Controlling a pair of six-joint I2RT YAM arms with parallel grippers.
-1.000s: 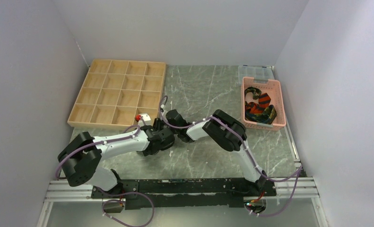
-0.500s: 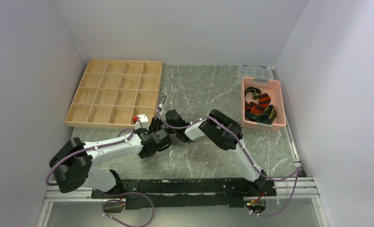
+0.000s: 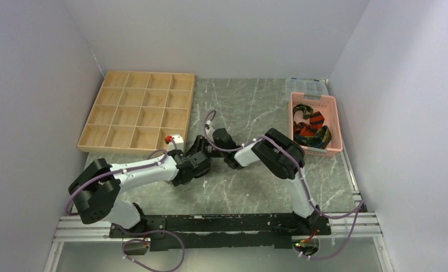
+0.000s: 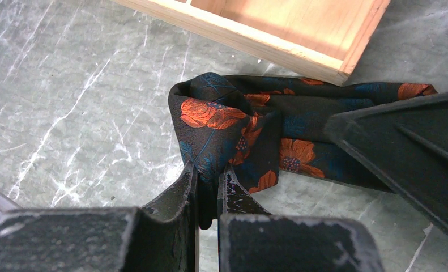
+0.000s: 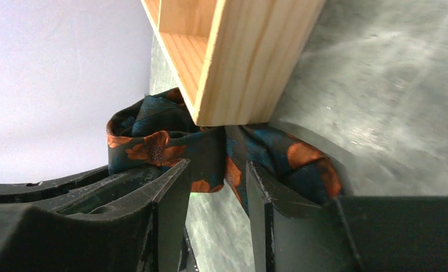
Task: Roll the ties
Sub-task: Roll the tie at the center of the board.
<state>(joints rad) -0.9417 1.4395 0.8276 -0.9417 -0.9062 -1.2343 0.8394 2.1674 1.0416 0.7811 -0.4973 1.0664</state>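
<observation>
Tie (image 4: 221, 113) pinched in left hand (image 4: 208, 177): wrist cam only, hidden frm top.

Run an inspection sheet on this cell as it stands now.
Surface: grey marbled table.
Job's things: floral tie partly rolled by the wooden tray's corner; more ties heaped in the pink basket.
Clutter: wooden tray; clear box behind the basket.
Grippers: left gripper shut on the floral tie's roll; right gripper open at its tail.
Cables: purple cables along both arms.
Surroundings: plain white walls.
</observation>
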